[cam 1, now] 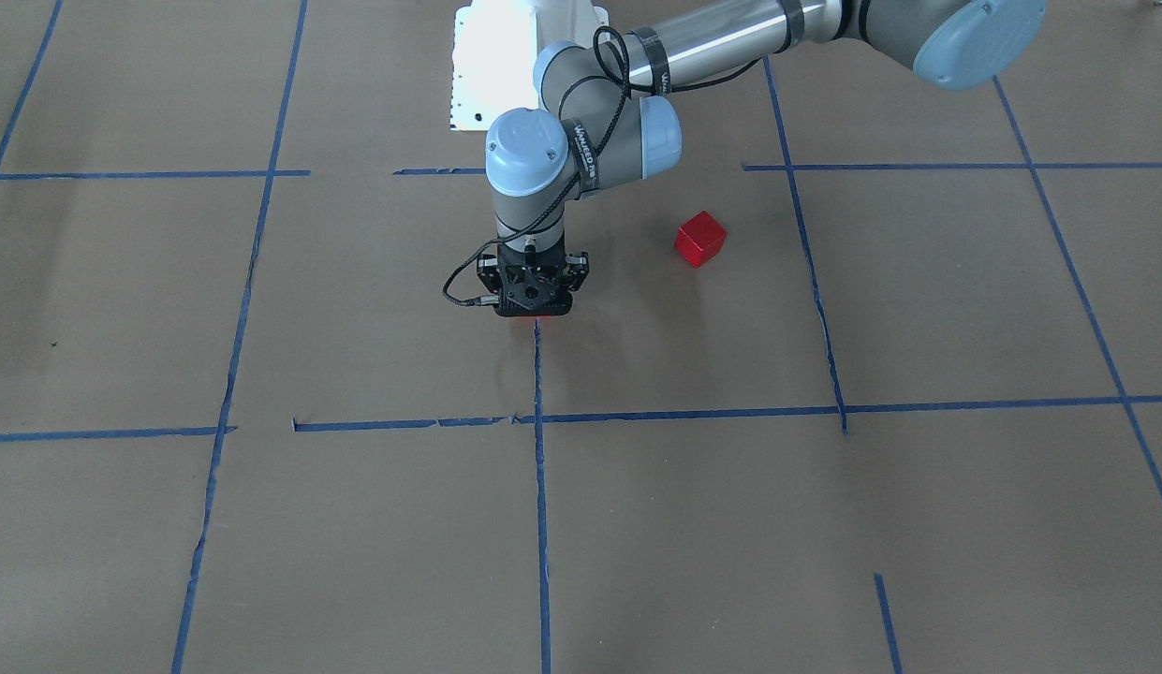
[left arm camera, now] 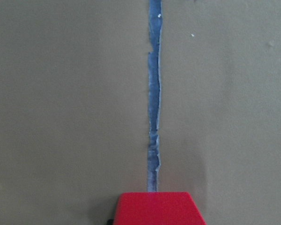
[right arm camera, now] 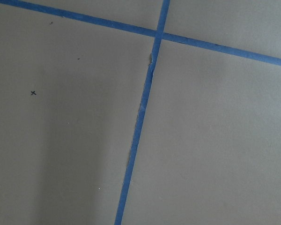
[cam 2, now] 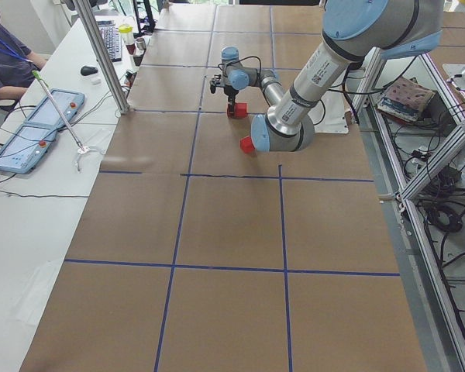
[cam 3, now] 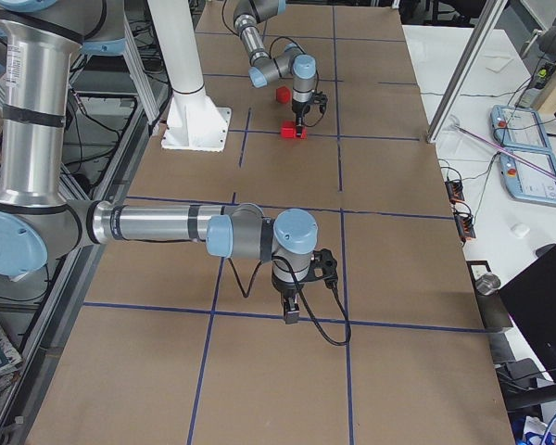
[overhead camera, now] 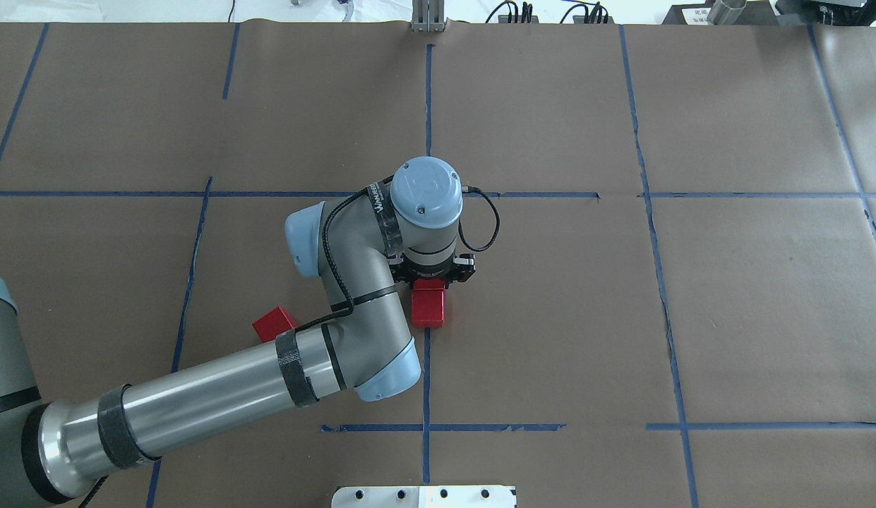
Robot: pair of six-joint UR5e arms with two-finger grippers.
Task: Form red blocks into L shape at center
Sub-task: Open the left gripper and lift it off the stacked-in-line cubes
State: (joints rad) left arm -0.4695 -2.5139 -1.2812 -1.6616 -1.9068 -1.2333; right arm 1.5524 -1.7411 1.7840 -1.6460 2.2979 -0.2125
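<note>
Two red blocks lie in a row on the middle blue tape line [overhead camera: 426, 367] of the center cell [overhead camera: 550, 317]. The near block [overhead camera: 428, 315] is free. The far block [overhead camera: 428, 289] sits under my left gripper [overhead camera: 431, 279], which stands low over the paper and looks shut on it. This block fills the bottom of the left wrist view [left arm camera: 157, 211] and shows as a red sliver in the front view [cam 1: 529, 319] below that gripper [cam 1: 534, 314]. A third red block [overhead camera: 273, 324] [cam 1: 700, 239] lies apart, turned at an angle. My right gripper [cam 3: 290, 315] hovers far off; I cannot tell its state.
The white robot base [cam 1: 506, 56] stands at the table's robot side. The left arm's wrist [overhead camera: 353, 310] hangs over the paper between the row and the loose block. Blue tape lines [right arm camera: 140, 117] cross below the right wrist. An operator [cam 2: 4, 54] sits at a side desk.
</note>
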